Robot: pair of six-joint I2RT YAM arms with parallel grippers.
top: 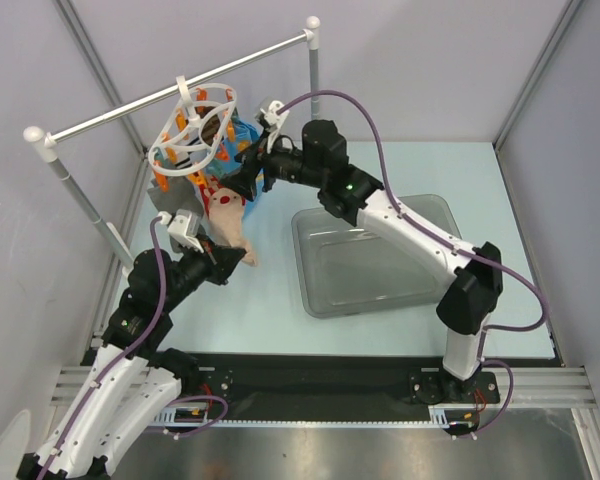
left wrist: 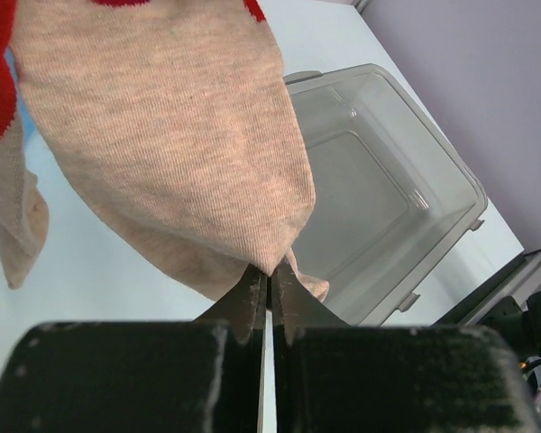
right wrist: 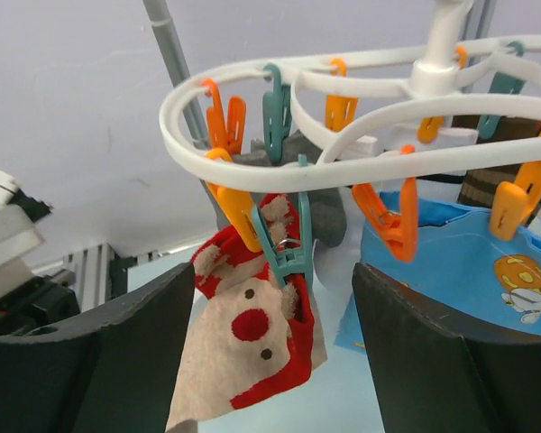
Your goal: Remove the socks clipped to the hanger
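The white oval hanger (top: 194, 128) hangs by its hook from the rail; it fills the top of the right wrist view (right wrist: 343, 167). A beige-pink sock with a red cuff and a red-nosed face (right wrist: 248, 347) hangs from a teal clip (right wrist: 288, 253). It slants down and forward (top: 230, 228). My left gripper (top: 226, 257) is shut on the sock's toe end (left wrist: 180, 144), its fingertips pinching the fabric (left wrist: 269, 278). My right gripper (top: 248, 170) is open, its fingers on either side of the teal clip and sock cuff (right wrist: 272, 275), not touching them. A grey sock (right wrist: 317, 176) and a brown striped one (right wrist: 500, 176) hang behind.
A bright blue printed cloth (right wrist: 451, 262) hangs from orange clips to the right of the sock. A clear plastic bin (top: 305, 270) stands on the table right of centre, also in the left wrist view (left wrist: 451, 176). The white rail on posts (top: 160, 92) crosses the back left.
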